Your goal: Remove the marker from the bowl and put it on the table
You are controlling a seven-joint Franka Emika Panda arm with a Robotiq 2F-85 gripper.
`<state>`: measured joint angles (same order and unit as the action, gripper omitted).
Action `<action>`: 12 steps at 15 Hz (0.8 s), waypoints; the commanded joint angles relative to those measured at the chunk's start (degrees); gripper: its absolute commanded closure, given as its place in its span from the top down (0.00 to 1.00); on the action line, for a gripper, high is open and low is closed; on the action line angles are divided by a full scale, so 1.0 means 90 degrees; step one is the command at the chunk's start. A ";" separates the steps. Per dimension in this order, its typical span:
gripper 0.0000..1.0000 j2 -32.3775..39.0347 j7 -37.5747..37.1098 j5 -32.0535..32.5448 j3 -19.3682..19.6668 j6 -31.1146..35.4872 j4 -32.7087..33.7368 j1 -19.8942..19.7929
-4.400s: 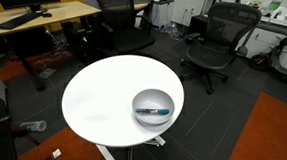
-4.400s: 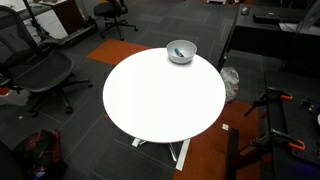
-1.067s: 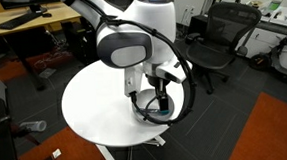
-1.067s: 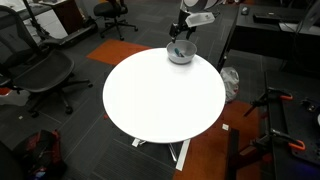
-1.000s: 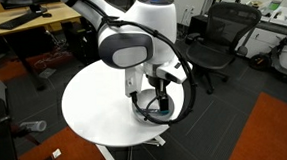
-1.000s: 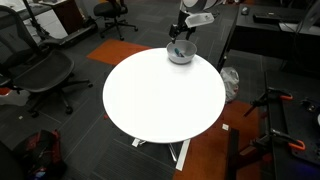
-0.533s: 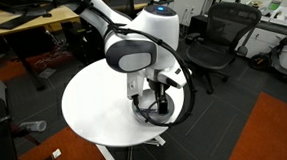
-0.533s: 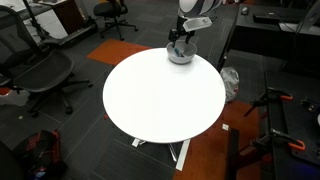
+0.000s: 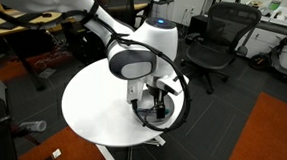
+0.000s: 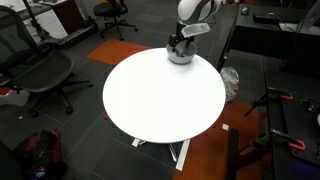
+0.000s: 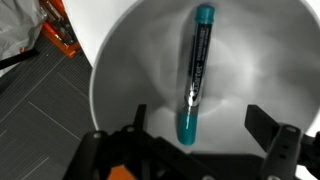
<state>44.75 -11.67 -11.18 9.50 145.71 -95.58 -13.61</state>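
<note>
The marker, dark with teal ends, lies in the bottom of the light grey bowl in the wrist view. My gripper is open, its two fingers on either side of the marker's near teal end, not touching it. In both exterior views the arm reaches down into the bowl at the edge of the round white table. The marker is mostly hidden by the arm in the exterior views.
Black office chairs stand around the table. A light-wood desk is at the back. An orange carpet patch lies beside the table. A dark cabinet stands near the bowl side.
The arm came in over the bowl and has lowered a little further into it over the last second. The marker has not moved.
</note>
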 commanded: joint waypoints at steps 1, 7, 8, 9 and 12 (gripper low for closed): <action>1.00 0.0181 -0.0331 0.0164 0.0211 -0.0175 0.0253 0.0165; 1.00 0.0396 -0.0481 0.0314 0.0331 -0.0276 0.0488 0.0255; 0.75 0.0426 -0.0495 0.0347 0.0343 -0.0294 0.0525 0.0271; 0.74 0.0450 -0.0490 0.0371 0.0352 -0.0310 0.0555 0.0286; 0.51 0.0531 -0.0498 0.0397 0.0369 -0.0373 0.0660 0.0315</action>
<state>48.43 -13.88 -9.12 11.67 144.92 -92.03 -11.82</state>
